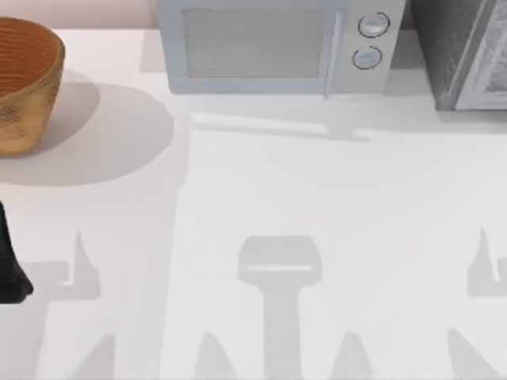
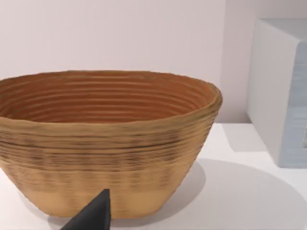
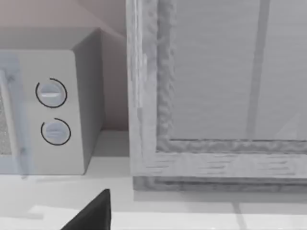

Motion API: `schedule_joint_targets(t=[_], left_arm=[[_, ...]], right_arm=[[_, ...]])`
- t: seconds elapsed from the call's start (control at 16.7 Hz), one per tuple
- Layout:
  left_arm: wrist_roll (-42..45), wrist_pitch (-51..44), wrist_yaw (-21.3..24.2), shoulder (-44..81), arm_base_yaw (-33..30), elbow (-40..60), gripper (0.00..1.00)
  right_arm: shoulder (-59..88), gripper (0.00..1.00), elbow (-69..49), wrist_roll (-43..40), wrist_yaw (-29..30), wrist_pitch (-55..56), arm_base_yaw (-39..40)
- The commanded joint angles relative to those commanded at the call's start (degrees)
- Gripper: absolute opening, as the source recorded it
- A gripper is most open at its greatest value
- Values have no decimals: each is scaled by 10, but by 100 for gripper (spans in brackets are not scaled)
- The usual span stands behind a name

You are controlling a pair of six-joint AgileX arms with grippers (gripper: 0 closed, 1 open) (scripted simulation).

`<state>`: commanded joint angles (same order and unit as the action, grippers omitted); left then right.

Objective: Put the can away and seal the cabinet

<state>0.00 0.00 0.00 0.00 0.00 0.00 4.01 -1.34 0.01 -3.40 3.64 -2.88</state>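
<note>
The can is out of view. The cabinet [image 1: 463, 47] stands at the table's back right corner, a dark grey speckled box cut off by the view's edge. Its lighter grey framed door panel [image 3: 216, 96] faces the right wrist camera and looks flush with the box. A dark part of my right gripper [image 3: 93, 213] shows low in the right wrist view, short of the cabinet. My left gripper [image 1: 11, 269] is a black shape at the table's left edge, in front of a woven basket, and a dark tip of my left gripper [image 2: 93, 215] shows before that basket.
A brown woven basket [image 1: 24, 87] sits at the back left, and its inside [image 2: 105, 98] holds nothing. A pale grey microwave [image 1: 273, 43] with two round knobs [image 3: 52, 92] stands at the back middle, just left of the cabinet. The white table [image 1: 317, 190] stretches in front.
</note>
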Motion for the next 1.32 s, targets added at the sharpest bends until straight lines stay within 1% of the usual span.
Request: schedule_joint_targets(t=[0.24,0.72,0.96,1.14,1.32], left_arm=[[0,0,0,0,0,0,100],[0,0,0,0,0,0,100],[0,0,0,0,0,0,100],[0,0,0,0,0,0,100],[0,0,0,0,0,0,100]], right_arm=[[131,100,-36,2,-95,115,-96],[547,100,-129,7,-354,426,-369],[731,100,-168,10,-468,561,-483],[818,100,-189,12,-524,627,-538],[849,100,-197,12,-546,652,-558]])
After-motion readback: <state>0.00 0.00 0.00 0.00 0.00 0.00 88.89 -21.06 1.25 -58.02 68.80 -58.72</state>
